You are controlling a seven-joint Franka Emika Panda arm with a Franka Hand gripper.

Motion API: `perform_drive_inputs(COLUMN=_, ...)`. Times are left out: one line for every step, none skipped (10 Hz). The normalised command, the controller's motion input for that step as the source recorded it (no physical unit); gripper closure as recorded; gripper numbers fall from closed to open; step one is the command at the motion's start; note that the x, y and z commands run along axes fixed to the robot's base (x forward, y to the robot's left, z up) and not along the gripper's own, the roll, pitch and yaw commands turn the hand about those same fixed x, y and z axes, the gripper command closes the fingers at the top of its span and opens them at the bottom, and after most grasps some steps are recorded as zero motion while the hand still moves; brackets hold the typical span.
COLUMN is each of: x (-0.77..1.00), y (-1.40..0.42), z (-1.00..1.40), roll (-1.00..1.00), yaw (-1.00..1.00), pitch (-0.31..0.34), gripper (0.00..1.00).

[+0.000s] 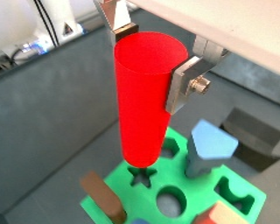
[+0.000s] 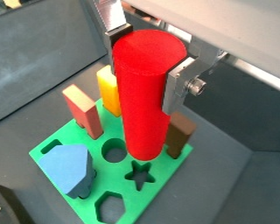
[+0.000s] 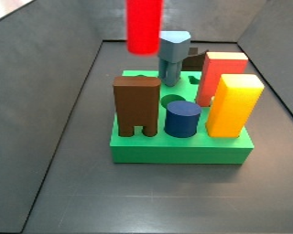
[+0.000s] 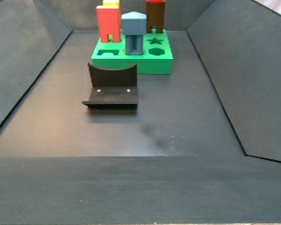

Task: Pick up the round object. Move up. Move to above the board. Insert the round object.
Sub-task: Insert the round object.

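The round object, a tall red cylinder, hangs upright above the board, clamped between the silver fingers of the hand. In a side view the cylinder floats clear over the board's far end. Brown, dark blue, yellow and red-orange blocks stand in the green slab. The fixture sits just beside the board on the table.

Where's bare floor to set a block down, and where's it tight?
Free: the wide dark floor in front of the fixture, out to both side walls. Crowded: the board, packed with blocks; the gripper holds the round object above it.
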Motion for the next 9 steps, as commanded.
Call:
perform_drive_inputs(x=0.54, y=0.0, z=-0.86, roll=0.15, yaw=-0.03, pitch=-0.019, gripper=1.0)
perform_drive_inputs(x=0.39, y=-0.01, z=-0.63, roll=0.27, yaw=0.0, pitch=-0.039, gripper=1.0)
perform_drive_inputs(x=0.24, y=-0.06, z=-0.66, roll=0.23, yaw=0.0, pitch=-0.13, gripper=1.0)
perform_drive_inputs(x=0.27, y=-0.11, z=-0.59, roll=0.25, yaw=0.0, pitch=-0.153, gripper=1.0)
perform_drive_inputs(x=0.3, y=-0.04, z=-0.49, roll=0.26, yaw=0.0, pitch=-0.177, gripper=1.0)
perform_drive_inputs(x=0.52, y=-0.01, z=-0.34, roll=0.19, yaw=0.0, pitch=-0.15, gripper=1.0)
perform_drive_inputs(x=0.41, y=0.0, z=-0.32, roll=0.15, yaw=0.0, pitch=-0.161, gripper=1.0)
perform_drive_inputs(x=0.25, y=0.0, z=-0.35, roll=0.11, yaw=0.0, pitch=-0.114, gripper=1.0)
perform_drive_inputs(x=-0.01, y=0.0, z=-0.39, roll=0.0, yaw=0.0, pitch=-0.156, gripper=1.0)
